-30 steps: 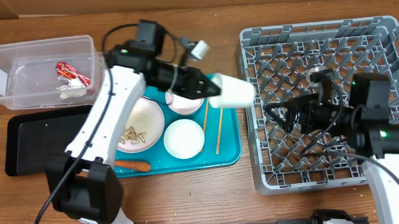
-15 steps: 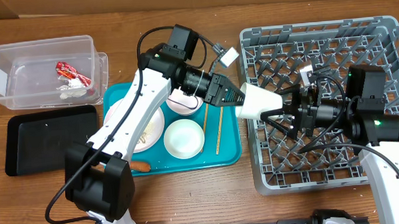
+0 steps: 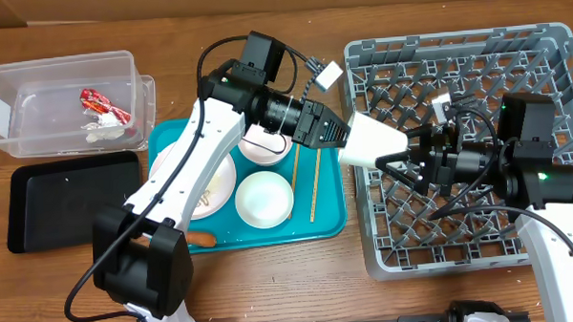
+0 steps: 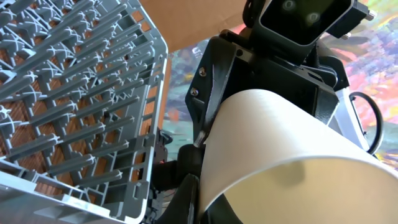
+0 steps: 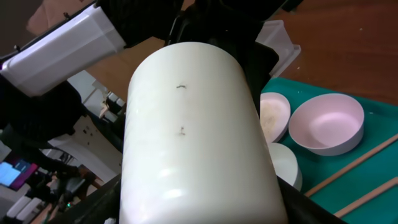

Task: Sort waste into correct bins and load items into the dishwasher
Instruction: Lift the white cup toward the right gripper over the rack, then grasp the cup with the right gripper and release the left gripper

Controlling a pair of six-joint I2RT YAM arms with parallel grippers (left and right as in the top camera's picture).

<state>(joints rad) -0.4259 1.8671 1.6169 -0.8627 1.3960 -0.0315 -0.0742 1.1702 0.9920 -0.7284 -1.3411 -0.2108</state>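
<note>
Left gripper [image 3: 335, 138] clamps the tapered white cup [image 3: 370, 142] beside the grey lattice rack's [image 3: 512, 48] edge. The right gripper's [image 3: 398, 150] fingers straddle it, grip unclear. Only the right wrist view shows 2 dark specks on it.

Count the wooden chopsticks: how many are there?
2. One chopstick lies on the teal tray near its right edge; the second chopstick lies just left of it, top hidden under the arm.

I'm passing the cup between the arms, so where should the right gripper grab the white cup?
Take the cup by its free end, the one pointing at the rack, fingers across the round side wall. Come from the rack side, along its length: it lies roughly level in the air, and the left gripper holds the other end.
</note>
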